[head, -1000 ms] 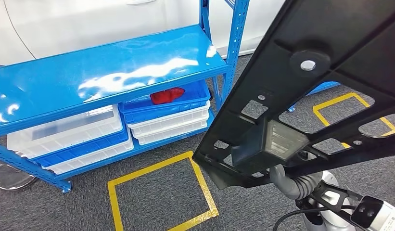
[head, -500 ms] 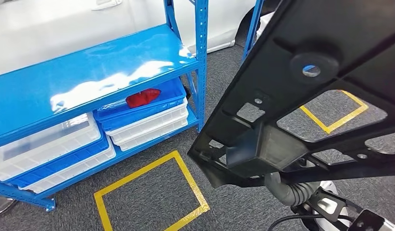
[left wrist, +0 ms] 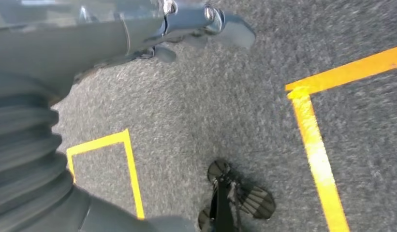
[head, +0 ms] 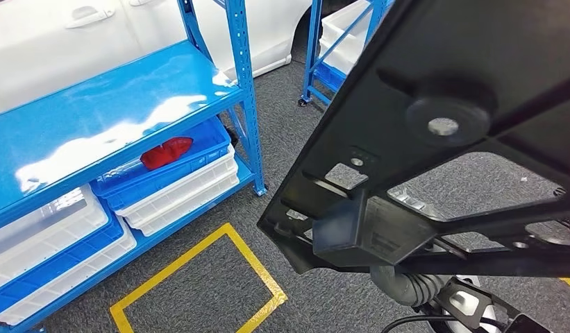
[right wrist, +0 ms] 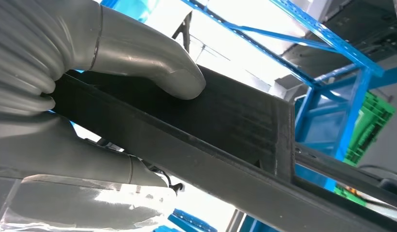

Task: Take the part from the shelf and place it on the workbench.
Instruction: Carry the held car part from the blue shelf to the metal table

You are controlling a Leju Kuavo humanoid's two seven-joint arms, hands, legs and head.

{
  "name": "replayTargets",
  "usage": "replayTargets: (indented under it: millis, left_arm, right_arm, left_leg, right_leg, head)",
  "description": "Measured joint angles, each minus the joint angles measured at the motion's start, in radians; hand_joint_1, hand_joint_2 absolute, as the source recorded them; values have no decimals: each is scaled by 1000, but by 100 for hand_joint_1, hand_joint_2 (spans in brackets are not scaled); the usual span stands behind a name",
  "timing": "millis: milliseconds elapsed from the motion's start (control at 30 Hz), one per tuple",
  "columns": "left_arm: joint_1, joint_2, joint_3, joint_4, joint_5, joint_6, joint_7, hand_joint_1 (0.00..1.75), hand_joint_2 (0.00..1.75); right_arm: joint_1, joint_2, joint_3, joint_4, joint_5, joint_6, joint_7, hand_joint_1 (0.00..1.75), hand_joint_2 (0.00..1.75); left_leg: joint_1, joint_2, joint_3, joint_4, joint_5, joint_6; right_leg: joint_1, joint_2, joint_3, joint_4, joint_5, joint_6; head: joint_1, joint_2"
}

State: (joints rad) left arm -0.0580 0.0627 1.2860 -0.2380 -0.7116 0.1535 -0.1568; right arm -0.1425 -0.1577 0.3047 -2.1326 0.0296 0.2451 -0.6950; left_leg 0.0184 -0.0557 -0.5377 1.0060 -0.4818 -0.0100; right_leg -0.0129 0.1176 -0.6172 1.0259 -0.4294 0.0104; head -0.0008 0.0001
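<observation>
From the head view, a large flat black plastic part with cut-out openings and a round boss [head: 434, 118] fills the right half of the picture, held up in the air and tilted above the grey carpet floor [head: 316, 139]; a grey ribbed wrist cover [head: 400, 286] shows just beneath its lower edge; to the left stands a blue metal shelf rack [head: 108, 114], its lower level carrying stacked white and blue plastic bins [head: 178, 191], one of them holding a red object [head: 166, 152]; a square of yellow tape [head: 198, 284] marks the floor before the rack, and a white car body [head: 94, 35] stands behind it.

From the left wrist view, the left hand [left wrist: 186, 29] hangs over the carpet with nothing in it; its fingers are blurred, so whether they are spread or curled cannot be told; yellow tape lines cross the floor below.

From the right wrist view, the right hand [right wrist: 95, 96] grips the black part's edge, the thick grey thumb [right wrist: 148, 60] pressed on one face and the fingers [right wrist: 85, 169] on the other; blue rack posts stand beyond.
</observation>
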Motion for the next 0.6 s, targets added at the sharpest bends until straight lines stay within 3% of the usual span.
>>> replayTargets:
  millis: [67,133,200,233,267,333,400,500,567,600]
  left_arm:
    - [-3,1,0,0,-2,0,0,0,175]
    - [-1,1,0,0,-3,0,2,0,175]
    - [-1,1,0,0,-4,0,5,0,175]
    - [-2,0,0,0,-3,0,7,0,175]
    - [-4,-1,0,0,-2,0,9,0,175]
    - [-7,-5,0,0,1,0,11,0,175]
    - [-8,-12,0,0,3,0,12,0,175]
    - [-11,-22,0,0,5,-3,11,0,175]
    - [-12,-28,0,1,2,-5,12,0,175]
    - [-12,-31,0,1,1,-5,15,0,175]
  right_arm:
    - [-7,-9,11,-3,-2,-4,0,175,175]
    - [-15,-16,20,-4,-7,-6,0,175,175]
    - [-16,-21,28,-3,-13,-8,0,175,175]
    - [-18,-24,32,-1,-17,-8,0,175,175]
    - [-21,-27,35,0,-22,-7,0,175,175]
    - [-32,-32,40,5,-32,-6,0,175,175]
    - [-48,-36,45,11,-48,-5,0,175,175]
    - [-73,-42,49,25,-77,3,1,175,175]
    - [-101,-45,54,41,-91,13,1,175,175]
    - [-114,-46,58,49,-96,16,2,175,175]
  left_leg:
    - [3,27,3,-10,7,14]
    - [-1,54,2,-11,8,20]
    - [-4,81,1,-11,7,21]
    - [-5,93,1,-11,7,21]
    - [-5,104,1,-10,6,20]
    - [-8,123,4,-9,3,15]
    - [-13,139,7,-8,-1,6]
    - [-14,158,10,-7,-6,-10]
    - [-10,130,-6,35,-37,-18]
    - [-8,105,-29,87,-67,-21]
  right_leg:
    - [4,-44,-27,54,-35,8]
    - [4,-93,-85,181,-100,12]
    - [0,-107,-127,277,-131,16]
    - [-1,-111,-122,273,-120,17]
    - [-1,-117,-95,228,-94,16]
    - [4,-153,-13,84,-42,7]
    - [13,-180,30,0,-24,-7]
    - [14,-157,28,-13,-20,-23]
    - [10,-138,30,-22,-12,-35]
    - [8,-129,30,-24,-10,-39]
  head:
    - [5,0]
    - [9,0]
    - [10,0]
    - [10,0]
    - [10,0]
    - [10,0]
    - [9,0]
    - [8,0]
    - [7,0]
    - [5,0]
